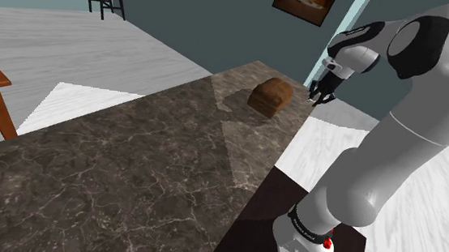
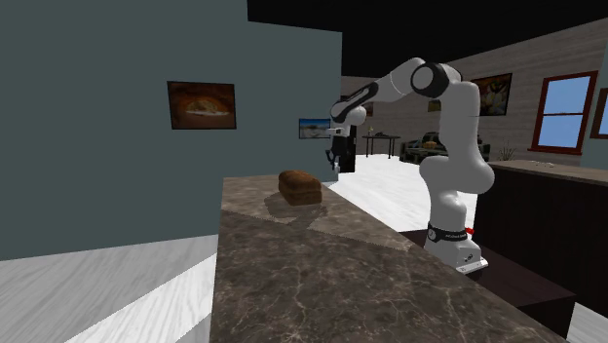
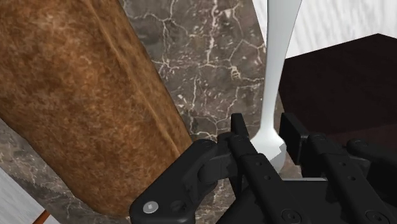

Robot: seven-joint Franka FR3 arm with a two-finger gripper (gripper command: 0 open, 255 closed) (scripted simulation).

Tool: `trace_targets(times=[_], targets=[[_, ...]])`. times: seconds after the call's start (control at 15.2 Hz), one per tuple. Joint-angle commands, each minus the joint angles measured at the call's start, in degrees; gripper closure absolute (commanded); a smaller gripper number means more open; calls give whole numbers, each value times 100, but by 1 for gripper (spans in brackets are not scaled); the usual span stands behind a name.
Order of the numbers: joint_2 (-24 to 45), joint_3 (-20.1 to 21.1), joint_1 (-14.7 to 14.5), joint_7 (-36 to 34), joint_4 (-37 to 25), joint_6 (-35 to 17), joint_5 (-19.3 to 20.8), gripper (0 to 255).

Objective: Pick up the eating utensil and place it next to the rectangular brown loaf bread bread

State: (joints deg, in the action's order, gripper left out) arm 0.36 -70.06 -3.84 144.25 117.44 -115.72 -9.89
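White utensil (image 3: 275, 83) is grasped at its broad end between the two black fingers (image 3: 239, 133) of the gripper (image 3: 267, 137), which are clenched on it from both sides. Its slim shaft is carried straight out ahead of the jaws, and its far end is cut off by the picture's edge, so the kind of utensil cannot be told. A brown loaf (image 3: 76, 95) is seen lying on the dark marbled counter (image 3: 210, 57), close to one side of the jaws. A strip of bare counter is left between the loaf and the utensil, and the two are not touching. On the other side of the jaws a dark box (image 3: 337, 83) is seen, lower than the counter. Pale floor (image 3: 343, 19) is seen beyond it, ahead of the jaws.
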Motion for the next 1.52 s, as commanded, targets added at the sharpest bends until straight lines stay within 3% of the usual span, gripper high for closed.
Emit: trace_targets(times=[0.0,0.46,1.45], targets=[[105,-1,8,96,133,-159,-129,255],[705,110,221,644,396,-538,-827,255],[1753,872,988,1615,709,-1166,-2120,255]])
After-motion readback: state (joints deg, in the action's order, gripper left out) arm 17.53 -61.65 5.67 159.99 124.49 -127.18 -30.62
